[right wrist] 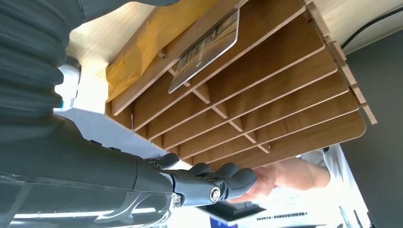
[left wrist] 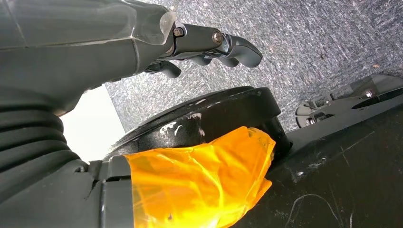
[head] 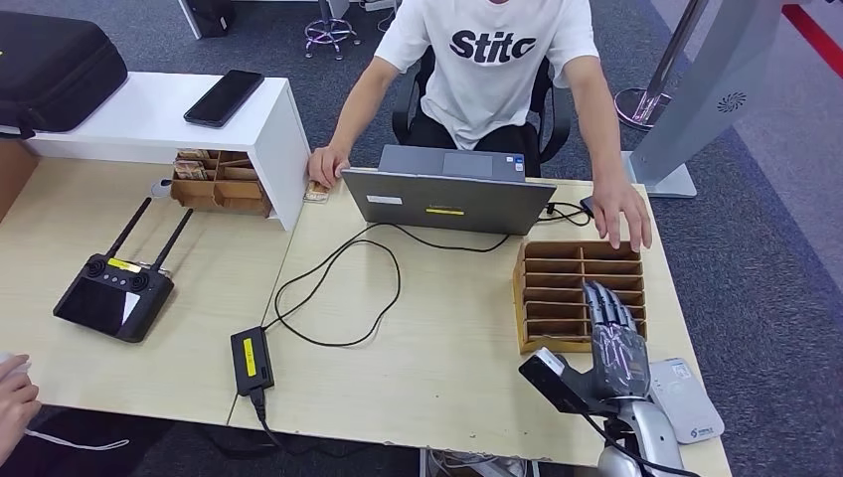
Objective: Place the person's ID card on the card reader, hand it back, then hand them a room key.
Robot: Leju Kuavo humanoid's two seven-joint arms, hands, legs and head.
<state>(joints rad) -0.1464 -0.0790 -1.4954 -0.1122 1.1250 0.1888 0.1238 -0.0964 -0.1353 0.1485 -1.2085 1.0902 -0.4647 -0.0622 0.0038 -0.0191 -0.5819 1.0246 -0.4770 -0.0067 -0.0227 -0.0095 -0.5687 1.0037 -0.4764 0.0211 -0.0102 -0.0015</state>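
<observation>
Pale wooden surface (head: 437,338) across the middle of the frame, a seam down its centre, grey carpet (head: 775,258) beyond the right and far edges. At upper left a white raised shelf (head: 149,114) carrying a black phone (head: 224,96) and a black case (head: 55,65); under its right end a small wooden box (head: 221,182). At left a black remote controller (head: 114,293) with two antennas. Lower centre a black power brick (head: 252,360), its cable (head: 338,288) looping up to the grey laptop (head: 447,194) at upper centre. Behind the laptop a seated person in a white shirt (head: 487,50), one hand (head: 326,164) flat at the shelf's corner by a small card (head: 316,193), the other hand (head: 624,211) flat near the right edge.

Right of centre a wooden slotted card rack (head: 557,288), a room key card (right wrist: 204,50) lying in one slot in the right wrist view. Right hand (head: 614,343) hovering over the rack's near right corner, fingers stretched out and apart, holding nothing. White card reader (head: 688,399) at lower right, just beside the wrist and close to the surface's edge. Left hand (left wrist: 209,45) hanging over carpet, fingers loosely curled, empty. Open bare wood between cable loop and rack
</observation>
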